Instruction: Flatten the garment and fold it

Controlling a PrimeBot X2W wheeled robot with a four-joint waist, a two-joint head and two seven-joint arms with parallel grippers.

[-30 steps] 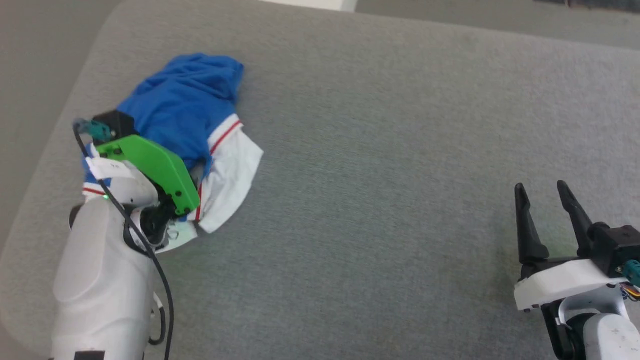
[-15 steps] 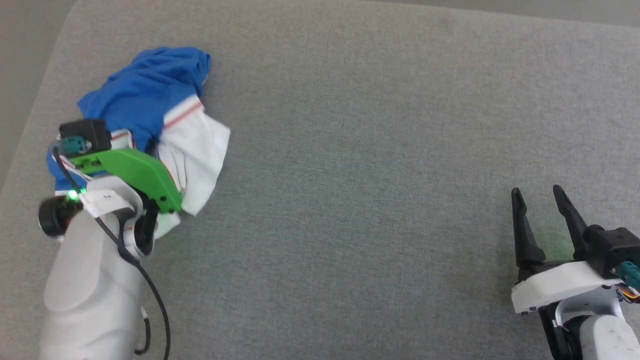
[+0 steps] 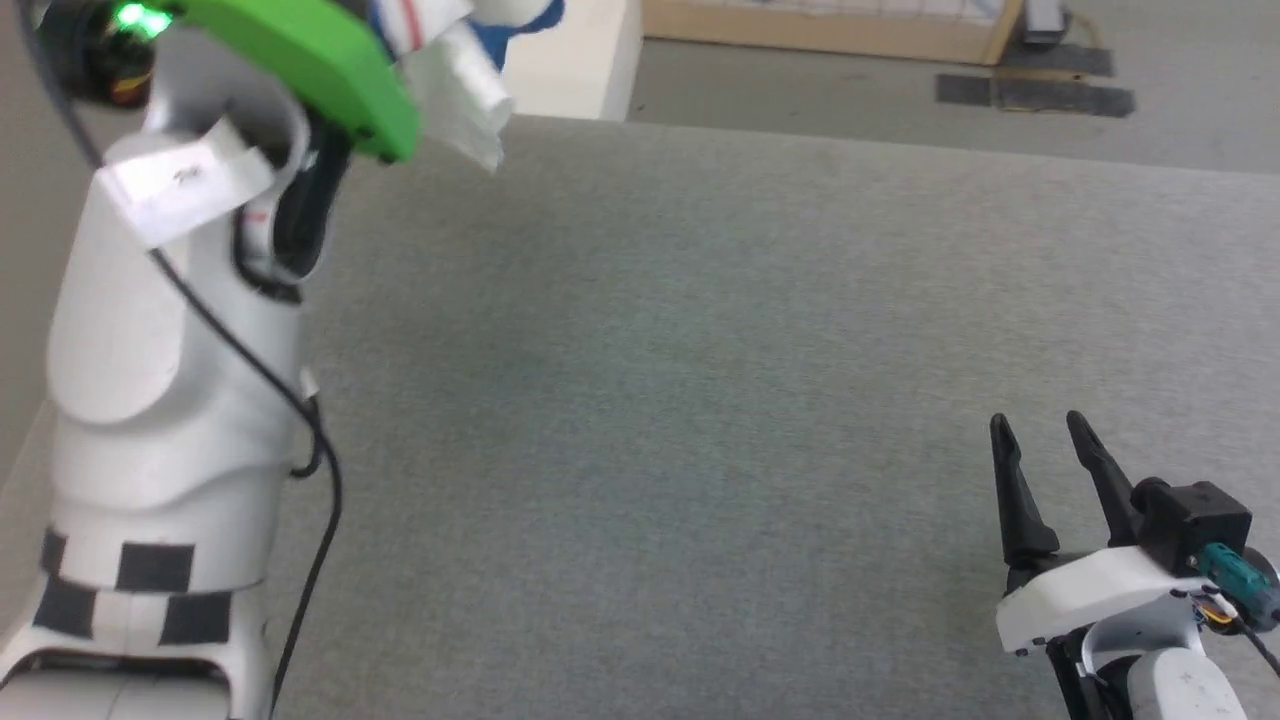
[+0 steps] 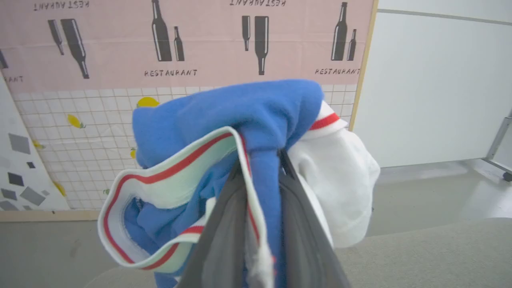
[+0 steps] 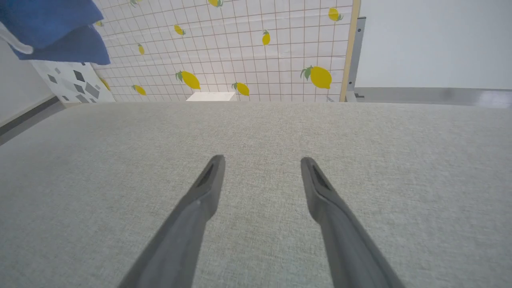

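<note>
Well to the left, the pale left arm [image 3: 170, 330] stands tall over the near-left edge of the tabletop [image 3: 700, 350], a black cable [image 3: 325, 480] trailing down its side. A green cover [image 3: 300, 60] on its wrist hides the fingers in the head view. There the garment [image 4: 224, 116] shows as a crumpled white flap with a sliver of blue and a red stripe, cut off by the top edge.

The left wrist view is clearer. The left gripper [image 4: 260, 160] has its jaws pressed close on a fold of blue cloth and a white band edged in red. The rest is bunched around them: a looped white-and-red band to the left, a puffed white part to the right. No lettering can be made out on it, and its lower end runs out of that view. Behind it hangs a pink poster [image 4: 200, 40] printed with bottles.

In the right wrist view a blue fold of the shirt hangs at the far left, above the tabletop and apart from it.

Across the middle, the grey cloth surface is flat.

At the near right, the right gripper [image 3: 1037, 420] sits low over the tabletop, well apart from the shirt. Its jaws are spread with nothing between them, pointing away toward a lemon-print panel [image 5: 280, 52].
</note>
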